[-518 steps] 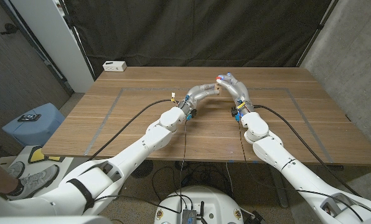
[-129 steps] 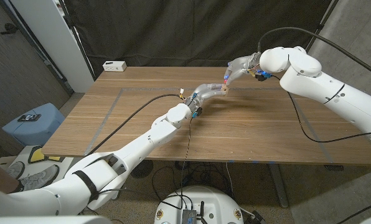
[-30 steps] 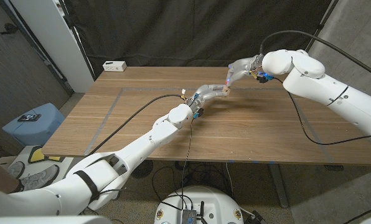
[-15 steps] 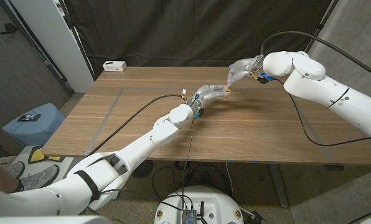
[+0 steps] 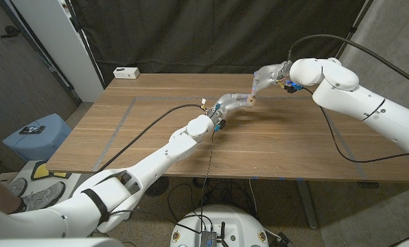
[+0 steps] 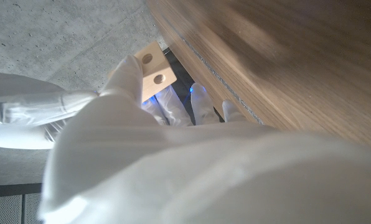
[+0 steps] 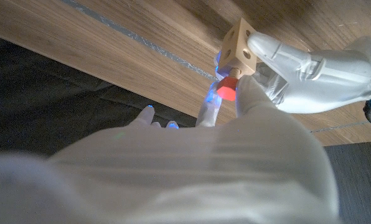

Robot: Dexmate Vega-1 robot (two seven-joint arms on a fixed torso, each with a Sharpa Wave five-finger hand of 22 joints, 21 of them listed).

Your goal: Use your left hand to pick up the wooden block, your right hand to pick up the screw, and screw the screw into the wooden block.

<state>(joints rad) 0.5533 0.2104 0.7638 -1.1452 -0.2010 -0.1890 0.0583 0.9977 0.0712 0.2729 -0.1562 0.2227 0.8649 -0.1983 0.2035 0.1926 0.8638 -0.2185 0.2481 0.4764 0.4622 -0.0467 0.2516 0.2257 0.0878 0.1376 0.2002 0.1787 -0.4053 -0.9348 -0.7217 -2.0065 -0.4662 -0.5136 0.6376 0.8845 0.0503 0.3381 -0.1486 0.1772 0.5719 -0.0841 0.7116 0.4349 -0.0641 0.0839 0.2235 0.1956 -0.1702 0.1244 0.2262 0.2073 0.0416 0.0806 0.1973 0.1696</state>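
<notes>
Hands meet above the worktop in the head view: our left hand grips the wooden block, and our right hand arrives just behind it.

Left wrist view shows the block's holed face turned outward.

Right wrist view shows our right fingers open around the red-headed screw, touching the block's face, its axis apparently pointing into it.

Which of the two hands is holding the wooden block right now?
The left hand holds the wooden block. The right hand is open around the red-headed screw against it.
</notes>
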